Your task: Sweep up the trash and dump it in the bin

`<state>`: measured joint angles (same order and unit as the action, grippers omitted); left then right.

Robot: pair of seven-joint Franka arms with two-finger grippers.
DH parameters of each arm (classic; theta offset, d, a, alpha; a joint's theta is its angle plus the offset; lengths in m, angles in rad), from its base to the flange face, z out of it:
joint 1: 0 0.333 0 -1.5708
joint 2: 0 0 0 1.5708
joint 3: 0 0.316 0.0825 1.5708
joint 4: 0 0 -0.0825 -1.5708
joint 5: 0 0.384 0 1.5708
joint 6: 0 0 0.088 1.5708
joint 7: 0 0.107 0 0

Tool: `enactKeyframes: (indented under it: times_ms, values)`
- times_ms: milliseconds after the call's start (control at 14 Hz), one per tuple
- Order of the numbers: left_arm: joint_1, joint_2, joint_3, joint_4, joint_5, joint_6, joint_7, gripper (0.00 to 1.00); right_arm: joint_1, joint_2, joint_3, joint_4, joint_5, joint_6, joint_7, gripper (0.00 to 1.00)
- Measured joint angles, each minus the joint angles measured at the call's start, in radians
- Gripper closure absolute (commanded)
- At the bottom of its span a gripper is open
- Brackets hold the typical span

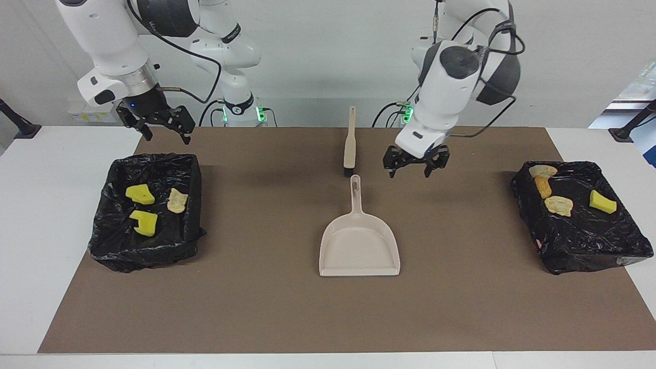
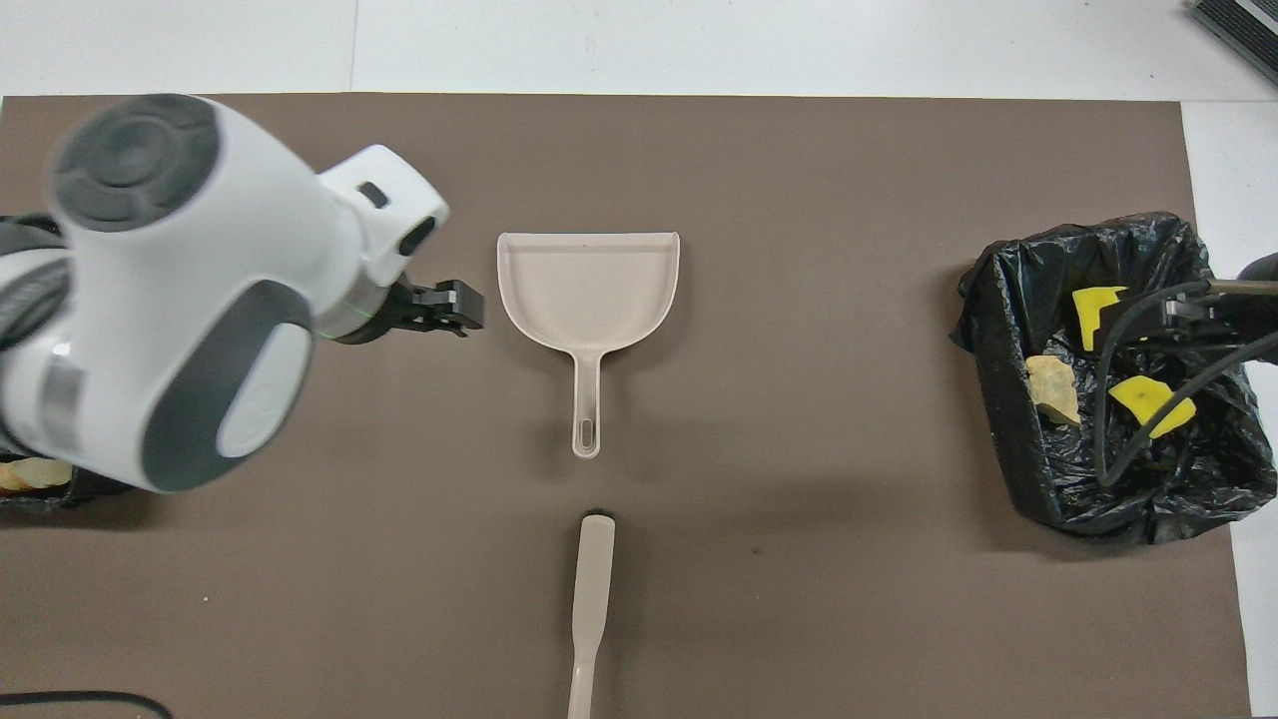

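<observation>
Seven trash chunks are seen inside two black-lined bins (image 1: 148, 215), none on the brown mat. Three lie at the right arm's end: two yellow sponge pieces (image 1: 140, 195), one tan lump (image 1: 177, 200). Four lie in the other bin (image 1: 579, 225): three bread-like lumps (image 1: 558, 205), one yellow sponge piece (image 1: 602, 202). Dustpan (image 1: 360, 245) lies empty, flat, mid-mat; brush (image 1: 350, 142) lies just nearer the robots.
</observation>
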<state>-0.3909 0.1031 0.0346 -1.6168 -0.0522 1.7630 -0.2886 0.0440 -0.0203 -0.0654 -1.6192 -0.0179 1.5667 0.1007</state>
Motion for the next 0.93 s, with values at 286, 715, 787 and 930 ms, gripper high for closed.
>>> enactKeyframes:
  times_ms: [286,715,787,930]
  values:
    - [0.177,-0.104,0.006,0.003,0.001,-0.076,0.270,0.00,0.000,0.000,0.000,0.000,0.000,0.000,0.000,0.00]
    - [0.343,-0.112,0.010,0.172,0.004,-0.306,0.462,0.00,0.000,0.000,0.000,0.000,0.000,0.000,0.000,0.00]
    - [0.345,-0.099,0.008,0.199,0.004,-0.323,0.462,0.00,0.000,0.000,0.000,0.000,0.000,0.000,0.000,0.00]
    - [0.345,-0.081,0.002,0.227,0.004,-0.328,0.463,0.00,0.000,0.000,0.000,0.000,0.000,0.000,0.000,0.00]
